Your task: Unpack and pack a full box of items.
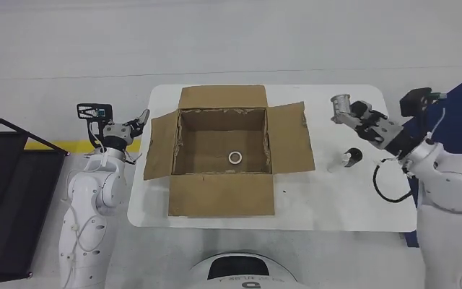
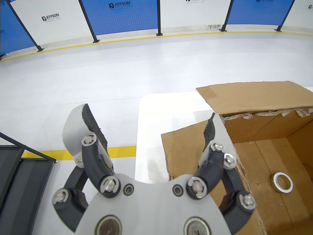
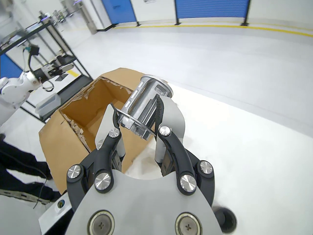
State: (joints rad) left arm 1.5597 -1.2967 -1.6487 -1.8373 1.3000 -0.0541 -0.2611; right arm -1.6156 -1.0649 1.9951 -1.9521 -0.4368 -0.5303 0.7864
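The right gripper (image 3: 136,110) is clamping a flanged silver metal cylinder (image 3: 146,96) right of the open brown cardboard box (image 1: 222,196); the left gripper (image 2: 149,121) is hanging wide open, empty, left of it.

Fingers spread on left gripper (image 2: 149,113); right gripper (image 3: 136,101) clamping metal cylinder (image 3: 146,91).

Print: one dark logo with a wordmark beside it, repeated once on each white and blue partition panel (image 2: 195,13) bordering the floor.
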